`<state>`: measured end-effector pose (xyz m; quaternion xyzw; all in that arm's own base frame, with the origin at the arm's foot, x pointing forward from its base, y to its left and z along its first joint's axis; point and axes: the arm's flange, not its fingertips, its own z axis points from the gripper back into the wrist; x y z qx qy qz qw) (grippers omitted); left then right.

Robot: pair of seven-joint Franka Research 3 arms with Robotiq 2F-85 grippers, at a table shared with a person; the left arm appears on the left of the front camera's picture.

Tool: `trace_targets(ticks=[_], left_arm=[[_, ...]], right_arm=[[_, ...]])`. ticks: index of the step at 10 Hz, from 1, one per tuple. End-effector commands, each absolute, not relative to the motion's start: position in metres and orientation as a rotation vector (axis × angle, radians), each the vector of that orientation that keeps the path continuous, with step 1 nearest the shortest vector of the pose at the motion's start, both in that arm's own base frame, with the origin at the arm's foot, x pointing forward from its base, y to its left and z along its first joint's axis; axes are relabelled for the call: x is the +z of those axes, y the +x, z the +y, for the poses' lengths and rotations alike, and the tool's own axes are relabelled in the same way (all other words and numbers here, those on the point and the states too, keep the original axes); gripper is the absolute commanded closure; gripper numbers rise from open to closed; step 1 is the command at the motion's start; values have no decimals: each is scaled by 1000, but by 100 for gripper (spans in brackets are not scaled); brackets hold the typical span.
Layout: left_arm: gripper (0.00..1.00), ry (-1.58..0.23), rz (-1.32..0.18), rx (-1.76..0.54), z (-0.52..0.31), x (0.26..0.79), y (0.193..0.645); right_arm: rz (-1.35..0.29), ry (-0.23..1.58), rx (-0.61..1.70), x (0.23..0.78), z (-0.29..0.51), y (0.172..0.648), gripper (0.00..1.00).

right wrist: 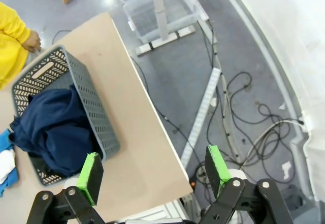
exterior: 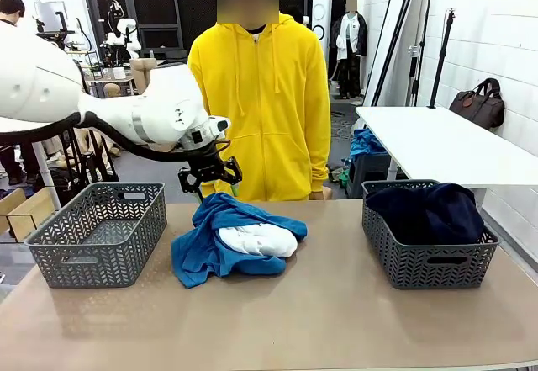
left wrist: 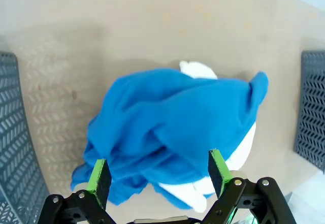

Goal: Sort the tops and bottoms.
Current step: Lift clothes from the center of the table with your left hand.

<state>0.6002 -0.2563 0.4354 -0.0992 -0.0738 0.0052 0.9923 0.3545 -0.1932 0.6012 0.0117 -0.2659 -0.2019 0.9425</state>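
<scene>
A bright blue garment (exterior: 206, 245) lies crumpled mid-table, wrapped partly around a white garment (exterior: 262, 238). My left gripper (exterior: 206, 176) hangs open just above the pile's far edge. In the left wrist view the left gripper (left wrist: 158, 176) looks down on the blue garment (left wrist: 167, 127), the white garment (left wrist: 200, 71) peeking out beneath it, and nothing sits between the green pads (left wrist: 99, 176). A dark navy garment (exterior: 437, 211) fills the right basket (exterior: 424, 262). My right gripper (right wrist: 154, 170) is open, high beyond the table's right end.
A second grey basket (exterior: 97, 249) stands at the table's left. A person in a yellow hoodie (exterior: 261, 93) stands at the far edge, one hand (right wrist: 33, 41) near the right basket (right wrist: 96, 117). Cables lie on the floor (right wrist: 244, 102) off the table's right end.
</scene>
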Motion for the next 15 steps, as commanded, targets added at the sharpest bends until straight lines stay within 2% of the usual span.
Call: trace_targets(ticks=[1, 9, 10, 14, 15], left_arm=[[0, -164, -189, 63, -266, 442, 619], [0, -73, -87, 80, -268, 410, 631], [16, -74, -85, 73, -268, 411, 629], [95, -86, -71, 74, -266, 414, 627], [100, -88, -69, 74, -265, 414, 628]], right_arm=[[-531, 12, -414, 600, -192, 353, 0], [-531, 12, -414, 600, -192, 353, 0], [-531, 12, -414, 600, -192, 353, 0], [-531, 12, -414, 600, -192, 353, 0], [-531, 12, -414, 600, -192, 353, 0]])
